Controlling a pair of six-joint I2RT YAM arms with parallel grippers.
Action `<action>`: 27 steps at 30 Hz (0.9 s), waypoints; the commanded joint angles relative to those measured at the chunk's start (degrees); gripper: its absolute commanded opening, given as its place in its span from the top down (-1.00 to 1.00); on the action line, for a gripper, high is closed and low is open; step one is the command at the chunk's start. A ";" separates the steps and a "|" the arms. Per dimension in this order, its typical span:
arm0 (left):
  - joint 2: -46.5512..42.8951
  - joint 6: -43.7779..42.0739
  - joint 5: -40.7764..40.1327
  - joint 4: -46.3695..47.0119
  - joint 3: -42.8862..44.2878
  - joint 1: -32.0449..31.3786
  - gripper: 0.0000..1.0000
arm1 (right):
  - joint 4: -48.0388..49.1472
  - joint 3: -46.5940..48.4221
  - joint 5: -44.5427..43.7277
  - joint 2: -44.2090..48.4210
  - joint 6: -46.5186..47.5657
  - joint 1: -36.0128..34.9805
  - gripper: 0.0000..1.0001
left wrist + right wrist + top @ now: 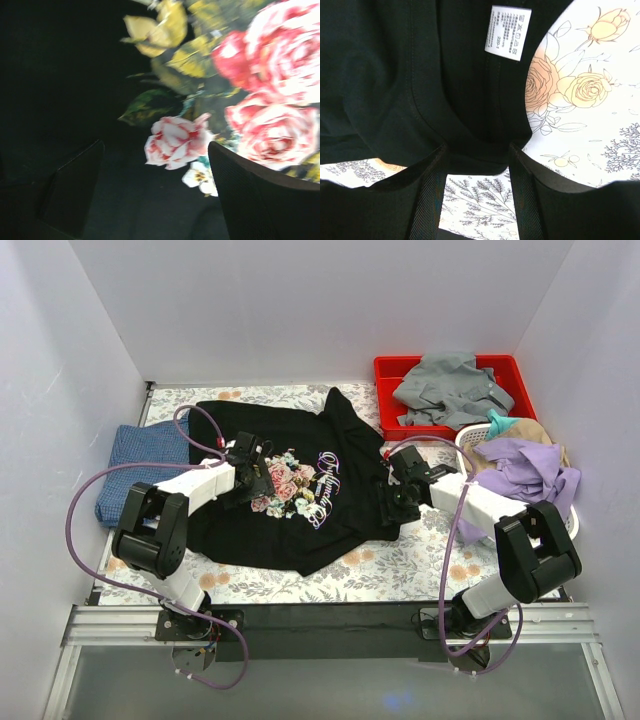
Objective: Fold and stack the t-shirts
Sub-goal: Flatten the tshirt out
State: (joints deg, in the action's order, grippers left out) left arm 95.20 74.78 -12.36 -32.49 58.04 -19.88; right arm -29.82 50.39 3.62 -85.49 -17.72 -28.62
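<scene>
Black t-shirt (250, 530) limp, light, you pinch seamed edge (412, 75) -- left gripper (155, 145) apart over print (270, 130), right gripper (477, 150) apart astride edge

The black t-shirt (300, 435) lies spread but wrinkled in the middle of the counter (420, 560), with the print side up. Its print (295, 485) shows pink roses with green and yellow leaves, and pale script lettering at 3 o'clock from them. A white care label (507, 31) sits on the inner side near one edge. The blue t-shirt (130, 455) is mottled and lies in a compact, roughly rectangular shape at 9 o'clock from the black one, just beside it.
</scene>
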 commanded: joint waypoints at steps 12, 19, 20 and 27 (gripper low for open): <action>-0.11 -0.17 -4.43 -2.66 -3.47 -0.16 -0.38 | 3.11 -5.74 -1.68 -2.41 -2.41 -0.12 0.97; -3.16 1.94 -3.37 -9.95 -4.33 -0.16 0.19 | -9.95 -6.01 -16.17 11.56 -11.80 -0.12 0.97; -3.79 2.47 -2.76 -11.79 -4.60 -0.16 0.19 | -11.82 -5.75 -18.97 13.32 -13.03 -0.12 0.97; -10.64 6.59 3.46 -20.67 -5.57 -1.65 0.22 | -29.05 -2.76 -28.13 24.66 -22.52 -0.12 0.97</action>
State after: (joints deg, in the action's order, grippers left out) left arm 89.58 78.63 -13.08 -46.59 52.64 -20.60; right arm -46.22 45.80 -15.97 -63.22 -33.54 -28.93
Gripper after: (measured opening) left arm 0.387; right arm 0.031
